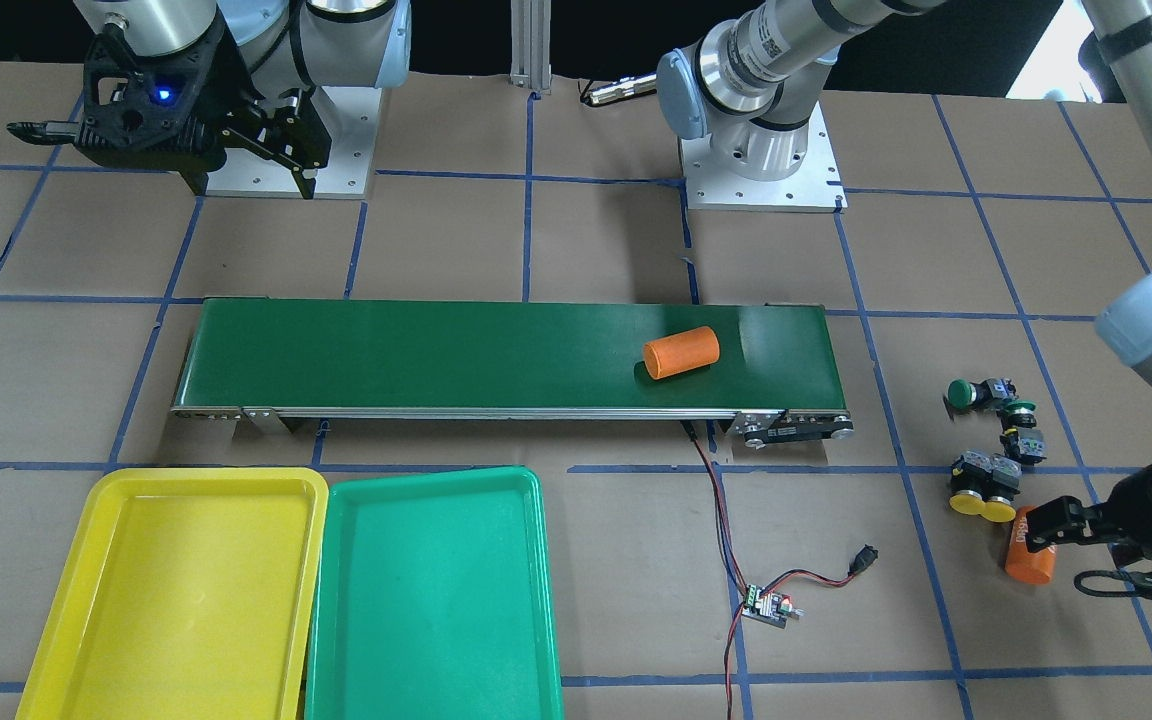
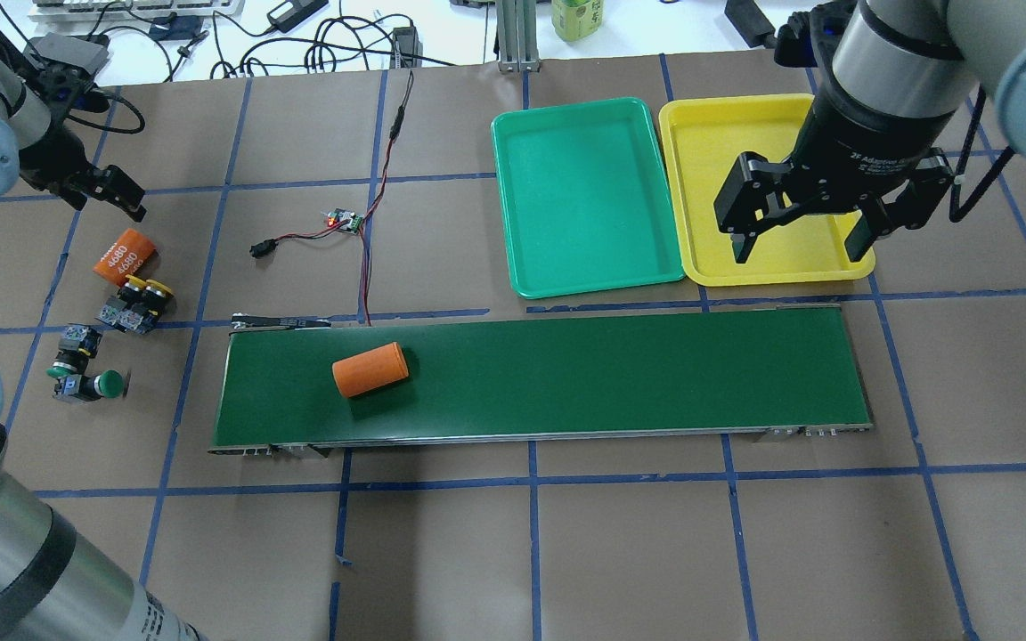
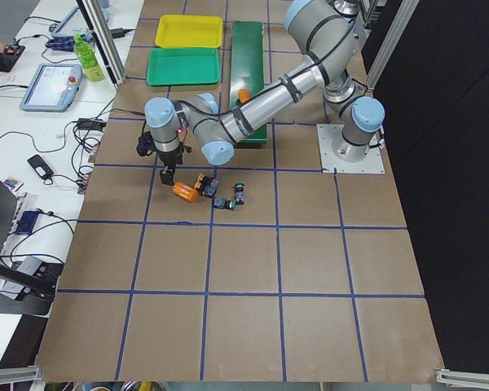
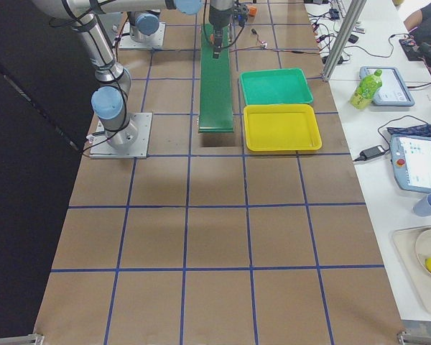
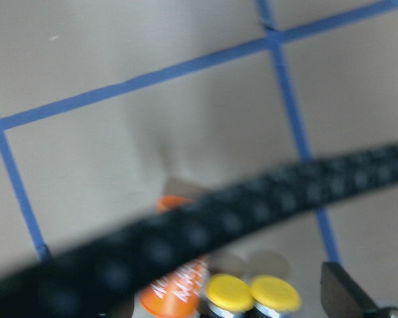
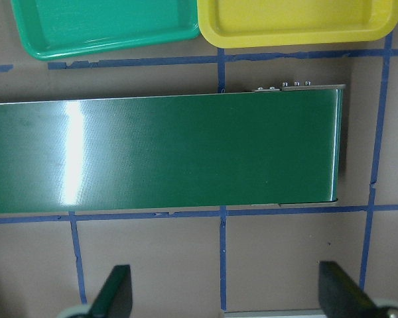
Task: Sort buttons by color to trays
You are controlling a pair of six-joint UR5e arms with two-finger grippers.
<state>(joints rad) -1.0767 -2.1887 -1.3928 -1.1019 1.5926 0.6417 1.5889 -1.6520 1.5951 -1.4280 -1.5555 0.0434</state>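
Two yellow-capped buttons (image 2: 147, 288) lie side by side on the paper at the table's left end, next to an orange cylinder marked 4680 (image 2: 124, 254). Two green-capped buttons (image 2: 109, 385) lie just nearer the robot. My left gripper (image 1: 1058, 556) is open and empty, raised over the orange cylinder; its wrist view shows the yellow caps (image 5: 251, 293) below. My right gripper (image 2: 796, 251) is open and empty, high over the conveyor's right end near the yellow tray (image 2: 727, 133). The green tray (image 2: 584, 196) sits beside it. Both trays hold nothing.
A long dark-green conveyor belt (image 2: 566, 374) crosses the middle of the table with a second orange cylinder (image 2: 370, 369) lying on its left part. A small controller board (image 2: 344, 220) with red-black wires lies beyond the belt.
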